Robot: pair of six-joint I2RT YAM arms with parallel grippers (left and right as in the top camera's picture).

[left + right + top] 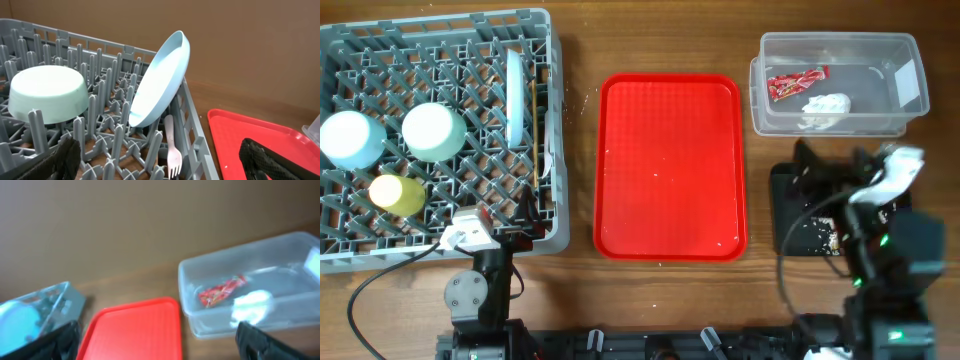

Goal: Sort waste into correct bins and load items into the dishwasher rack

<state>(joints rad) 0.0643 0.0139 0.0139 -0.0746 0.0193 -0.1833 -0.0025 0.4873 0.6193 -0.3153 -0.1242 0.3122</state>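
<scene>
Loading looks done: plate (516,95), bowls (433,131) and cup (397,194) stand in the rack (440,20) at the bench's (578,60) left end, wrapper (796,83) and scrap (826,108) in the clear tub (840,40) at its far right corner. Left fingers (55,162) and right fingers (265,342) gape empty; best withdraw upward, clear of the leaning plate.

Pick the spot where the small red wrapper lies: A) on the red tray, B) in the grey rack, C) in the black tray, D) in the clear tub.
D: the red wrapper lies inside the clear tub, next to the white scrap.
</scene>
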